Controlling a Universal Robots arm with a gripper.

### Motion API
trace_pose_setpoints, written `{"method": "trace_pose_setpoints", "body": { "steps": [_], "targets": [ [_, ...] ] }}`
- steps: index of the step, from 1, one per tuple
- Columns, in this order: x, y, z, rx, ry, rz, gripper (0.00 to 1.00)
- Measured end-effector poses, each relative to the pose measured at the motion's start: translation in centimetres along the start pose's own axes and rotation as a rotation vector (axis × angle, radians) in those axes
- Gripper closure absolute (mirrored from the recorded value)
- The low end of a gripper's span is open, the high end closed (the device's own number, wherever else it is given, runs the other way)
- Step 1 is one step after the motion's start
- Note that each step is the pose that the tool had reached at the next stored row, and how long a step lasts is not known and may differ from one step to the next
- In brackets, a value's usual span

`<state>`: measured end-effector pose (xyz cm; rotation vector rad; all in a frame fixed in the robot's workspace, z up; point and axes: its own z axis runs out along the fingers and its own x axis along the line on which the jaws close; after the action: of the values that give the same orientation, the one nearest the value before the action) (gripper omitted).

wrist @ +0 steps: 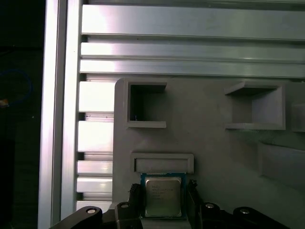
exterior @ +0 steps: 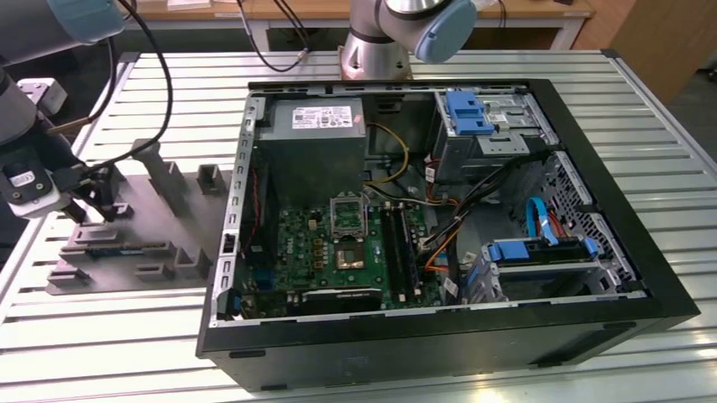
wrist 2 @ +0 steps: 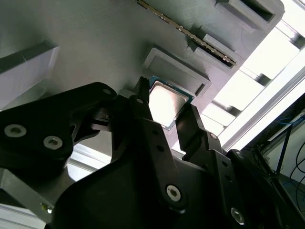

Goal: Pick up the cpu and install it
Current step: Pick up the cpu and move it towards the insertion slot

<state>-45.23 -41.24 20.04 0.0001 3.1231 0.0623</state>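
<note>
Jaws of the gripper (wrist: 164, 202) appear closed on opposite edges of the cpu (wrist: 163, 194), which lies flat against a raised stop (wrist: 162, 162) near the grey tray's (wrist: 214, 157) edge, probably to keep it square.

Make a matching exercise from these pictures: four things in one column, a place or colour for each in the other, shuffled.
1. chip
2. tool
3. computer case
4. drive bracket

A. blue
B. lies flat on the grey plate
C. lid off, on the slatted table
D. hangs over the chip

Pairs: 1-B, 2-D, 3-C, 4-A
</note>
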Motion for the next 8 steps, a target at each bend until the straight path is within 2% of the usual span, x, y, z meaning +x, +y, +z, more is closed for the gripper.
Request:
{"method": "trace_pose_setpoints", "body": {
  "steps": [8],
  "targets": [
    [0.0, 0.01, -0.28, 0.0, 0.0004, 0.0, 0.53]
  ]
}}
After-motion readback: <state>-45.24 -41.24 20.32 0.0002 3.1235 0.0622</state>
